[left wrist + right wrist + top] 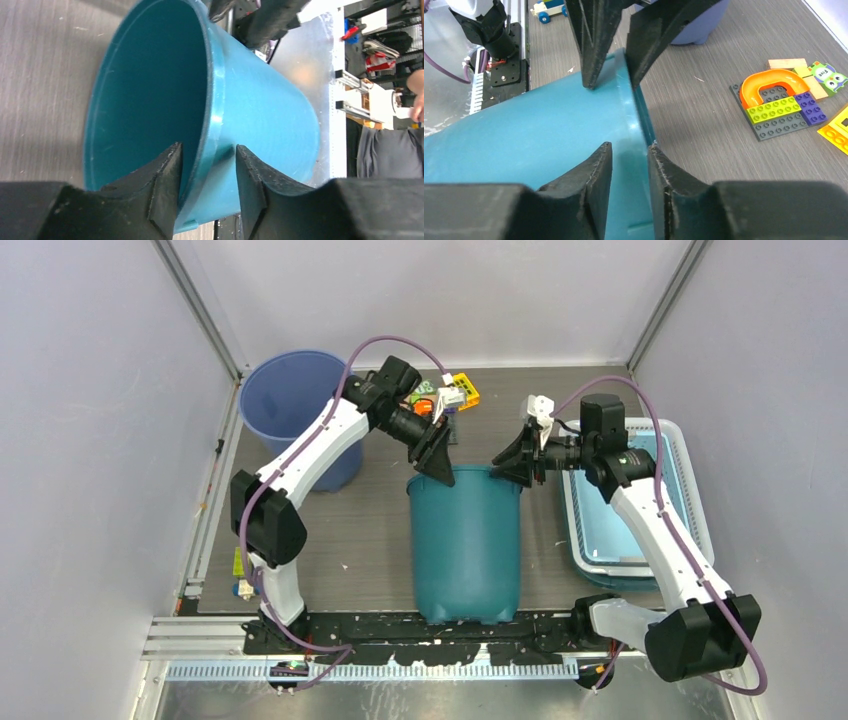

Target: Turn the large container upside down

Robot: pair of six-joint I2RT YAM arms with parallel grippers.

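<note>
Large container (466, 540) lay on its side; right claw (629, 150) was open around its rim, while left claw (207, 150) stood open astride it and, by judgement, needed clamping before any tipping.

The left arm (320, 445) and the right arm (650, 510) rise from the table's near edge, elbows bowed outward and wrists turned inward. Their grippers face each other over the middle. The left gripper (207, 150) straddles the rim of the large teal container (467, 540), its jaws parted and slack. The right gripper (630, 147) is open around the opposite rim.
</note>
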